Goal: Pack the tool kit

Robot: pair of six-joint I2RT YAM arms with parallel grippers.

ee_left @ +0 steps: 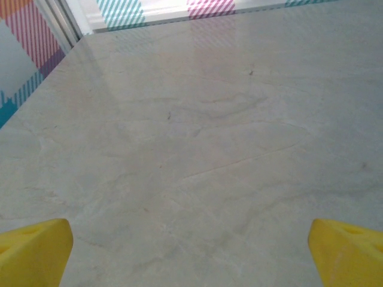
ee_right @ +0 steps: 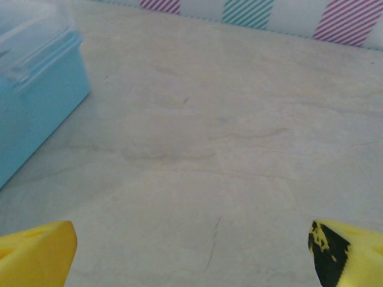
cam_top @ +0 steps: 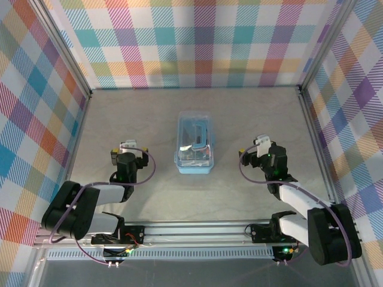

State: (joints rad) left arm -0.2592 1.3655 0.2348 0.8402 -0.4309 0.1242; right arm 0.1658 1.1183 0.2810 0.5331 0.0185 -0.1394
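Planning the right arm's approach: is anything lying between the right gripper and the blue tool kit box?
Nothing visible does. The right gripper, jaws open, looks over bare table, with the tool kit box off to its left. From above, the stretch between them is bare too.

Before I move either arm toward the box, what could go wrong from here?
The light-blue box sits loose on the smooth table; a one-sided push may slide it. Its clear lid looks shut, its edge hard to see. The open left gripper and right gripper flank it and could collide over it.
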